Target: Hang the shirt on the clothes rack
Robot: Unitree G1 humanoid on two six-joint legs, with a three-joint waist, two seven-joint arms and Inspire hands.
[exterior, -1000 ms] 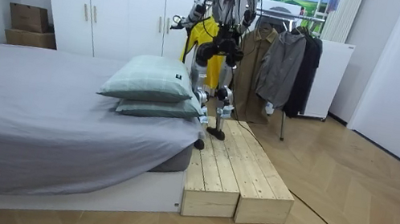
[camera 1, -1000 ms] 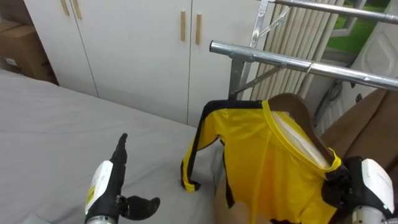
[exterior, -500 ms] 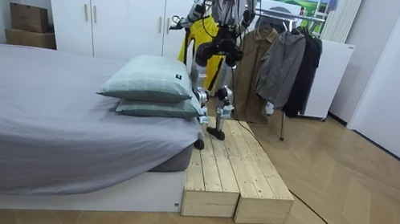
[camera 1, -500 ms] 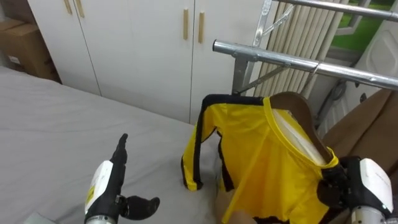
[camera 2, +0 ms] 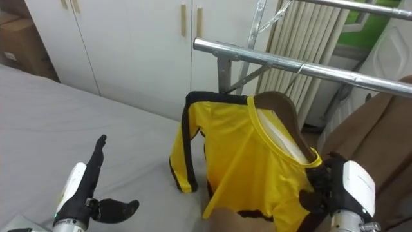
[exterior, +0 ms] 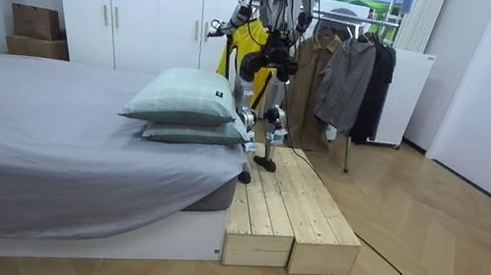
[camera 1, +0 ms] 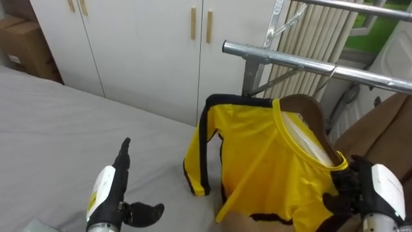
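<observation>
Yellow shirt with black trim hangs on a hanger from the metal rail, beside the grey bed; the right hand is letting go of it at the collar's lower end; the left hand hovers over the bed, released, fingers straight; a white wardrobe stands behind.

Left hand lower left, fingers straight, thumb out, right hand lower right, fingers opening from a grip
</observation>
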